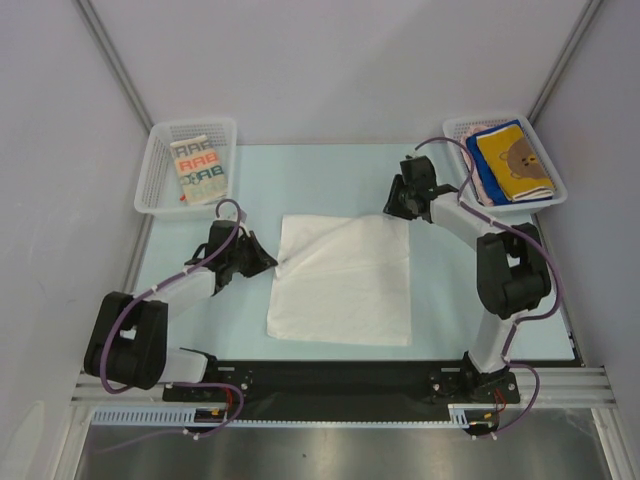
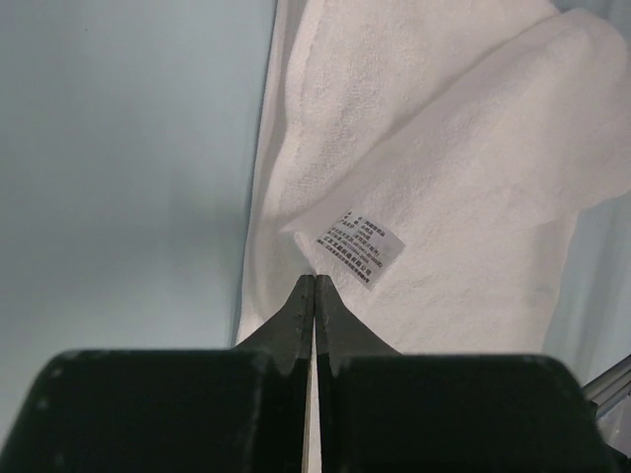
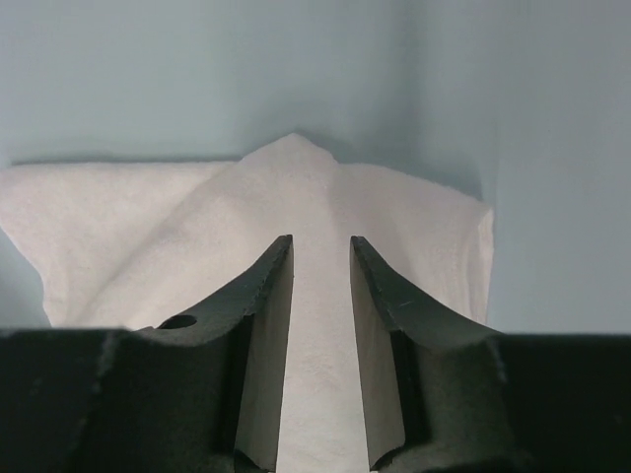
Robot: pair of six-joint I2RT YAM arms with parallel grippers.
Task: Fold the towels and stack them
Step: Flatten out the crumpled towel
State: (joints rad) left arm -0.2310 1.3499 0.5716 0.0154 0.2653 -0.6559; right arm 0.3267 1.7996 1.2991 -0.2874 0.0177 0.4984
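A plain white towel [image 1: 345, 285] lies spread on the pale table, with a raised crease running from its left edge to its far right corner. My left gripper [image 1: 272, 266] is shut on that left edge; in the left wrist view its tips [image 2: 315, 279] pinch the cloth [image 2: 444, 177] beside a printed label [image 2: 363, 246]. My right gripper [image 1: 393, 207] is open over the far right corner. The right wrist view shows its jaws [image 3: 321, 239] apart, with the peaked corner of the white towel [image 3: 148, 227] under and beyond them.
A white mesh basket [image 1: 160, 140] at the back left holds a cream towel with coloured lettering [image 1: 200, 168]. Another basket [image 1: 450, 125] at the back right holds a yellow towel with a brown bear [image 1: 513, 158] on top of a pink one [image 1: 482, 165].
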